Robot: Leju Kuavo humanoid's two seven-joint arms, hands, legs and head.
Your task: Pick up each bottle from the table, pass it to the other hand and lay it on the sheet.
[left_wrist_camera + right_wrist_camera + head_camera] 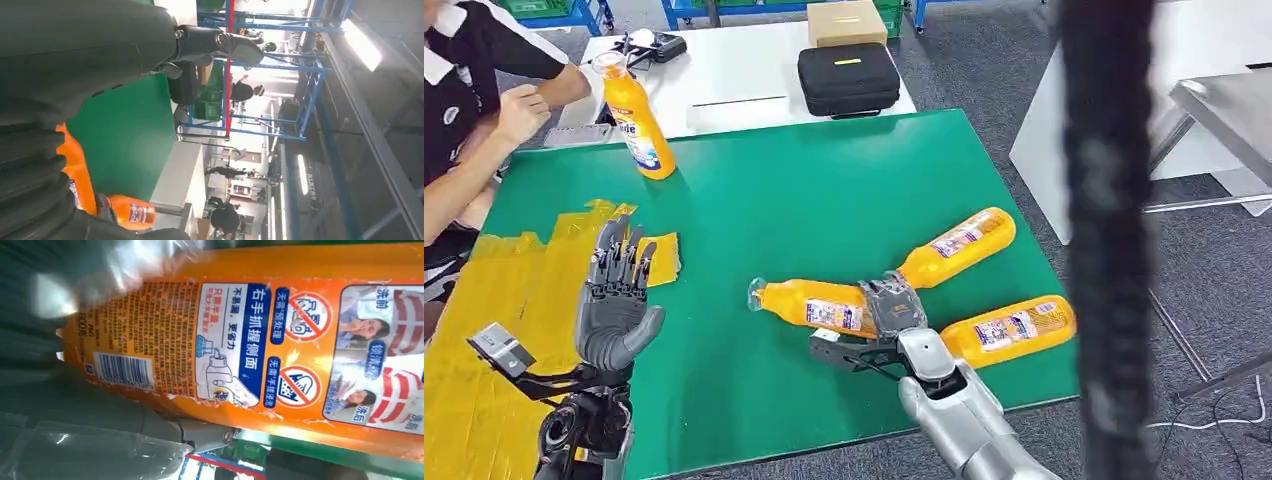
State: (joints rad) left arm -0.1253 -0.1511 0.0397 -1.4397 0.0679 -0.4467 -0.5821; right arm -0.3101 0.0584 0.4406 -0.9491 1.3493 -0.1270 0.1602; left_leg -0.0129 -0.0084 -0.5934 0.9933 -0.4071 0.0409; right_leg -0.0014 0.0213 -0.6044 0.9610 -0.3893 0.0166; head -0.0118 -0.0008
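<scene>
Bottle (809,305) at frame centre, my right hand (892,305) clamped around it, left hand (614,295) spread wide, lower left.

The robot's right arm (969,420) is showing as a smooth silver tube ending in a rounded wrist joint, with a black bracket jutting out beside it. Its right hand (892,305) is looking grey and wrapped in clear film. The left hand (616,300) is showing a grey palm, a thick thumb and darker segmented fingers (629,255), with a small grey camera block (499,348) on black struts.
</scene>
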